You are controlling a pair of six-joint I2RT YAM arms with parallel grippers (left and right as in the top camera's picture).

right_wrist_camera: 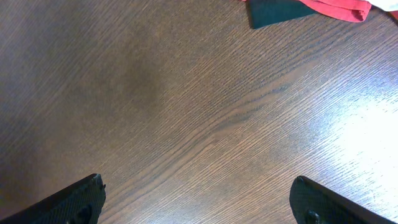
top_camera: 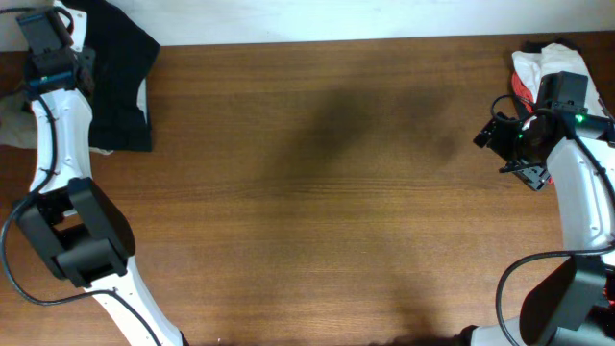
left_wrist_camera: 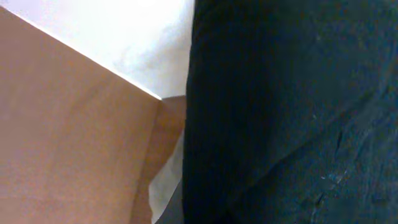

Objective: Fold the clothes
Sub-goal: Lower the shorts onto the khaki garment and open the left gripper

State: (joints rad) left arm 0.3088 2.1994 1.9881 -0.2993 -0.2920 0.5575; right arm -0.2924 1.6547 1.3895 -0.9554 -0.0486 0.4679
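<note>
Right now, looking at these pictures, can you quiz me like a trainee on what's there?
1. True or false: the black garment lies at the centre of the wooden table.
2. Which colour shows in the clothes pile beside the right arm? A blue, B red, C yellow.
3. On the right gripper, are the fingers apart or together?
Key: 1 false, it lies at the far left corner. 2 B. 3 apart.

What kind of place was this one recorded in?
Probably a robot test bench, not a home: a wood-grain table, a left arm and right arm at its sides, and laundry at the far corners: black garment left, red and white clothes right.
</note>
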